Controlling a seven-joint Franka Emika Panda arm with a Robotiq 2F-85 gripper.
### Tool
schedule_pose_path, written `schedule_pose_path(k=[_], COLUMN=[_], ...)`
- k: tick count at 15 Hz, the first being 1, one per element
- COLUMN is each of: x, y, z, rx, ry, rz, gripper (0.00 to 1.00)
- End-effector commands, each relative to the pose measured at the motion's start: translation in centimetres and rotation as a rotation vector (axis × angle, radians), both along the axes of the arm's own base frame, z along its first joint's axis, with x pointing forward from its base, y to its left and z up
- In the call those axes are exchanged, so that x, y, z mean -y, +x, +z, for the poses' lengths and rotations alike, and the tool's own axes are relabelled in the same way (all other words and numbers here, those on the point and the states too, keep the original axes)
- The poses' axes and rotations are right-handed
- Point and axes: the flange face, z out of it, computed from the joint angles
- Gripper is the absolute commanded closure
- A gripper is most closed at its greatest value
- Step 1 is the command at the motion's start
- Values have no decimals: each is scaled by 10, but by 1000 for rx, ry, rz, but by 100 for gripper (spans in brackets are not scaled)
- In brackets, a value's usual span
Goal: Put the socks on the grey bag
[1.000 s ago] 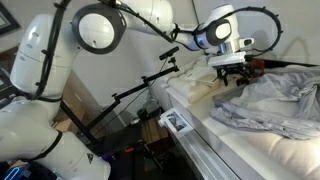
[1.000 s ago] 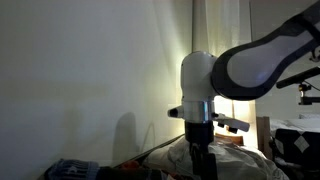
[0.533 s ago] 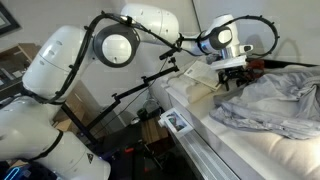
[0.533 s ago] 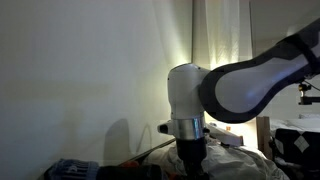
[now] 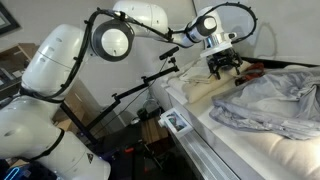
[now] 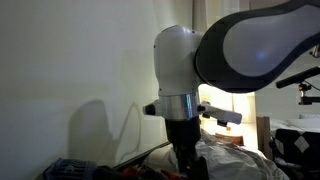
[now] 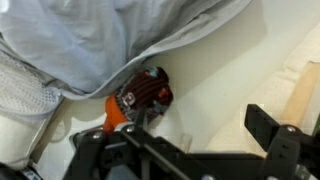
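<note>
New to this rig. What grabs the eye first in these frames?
The bulky white robot arm dominates, its big joint filling an exterior view. Its open gripper hangs beside a crumpled, shiny light grey bag lying on cream-coloured bedding. In the wrist view, an orange-red and dark sock sits at the bag's edge, right in front of the gripper.

You have a white bed (image 5: 228, 142) in front of you. The grey bag (image 5: 275, 100) lies crumpled on it. A cream cloth (image 5: 205, 92) lies beside the bag, near the bed's edge. In your wrist view, a red and dark sock (image 7: 140, 97) lies on the bed, right at the bag's edge.
</note>
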Motion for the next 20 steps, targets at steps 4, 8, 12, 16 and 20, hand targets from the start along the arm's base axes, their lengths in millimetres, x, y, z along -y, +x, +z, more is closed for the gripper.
schedule_pose_path(k=[4, 8, 12, 16, 20], x=[-10, 15, 45, 66, 72], y=[2, 29, 48, 51, 51], z=[23, 31, 17, -18, -35], rx=[54, 133, 134, 50, 10], ry=[-73, -67, -30, 66, 113], rz=[28, 32, 2, 27, 51], gripper=[0, 0, 0, 0, 0])
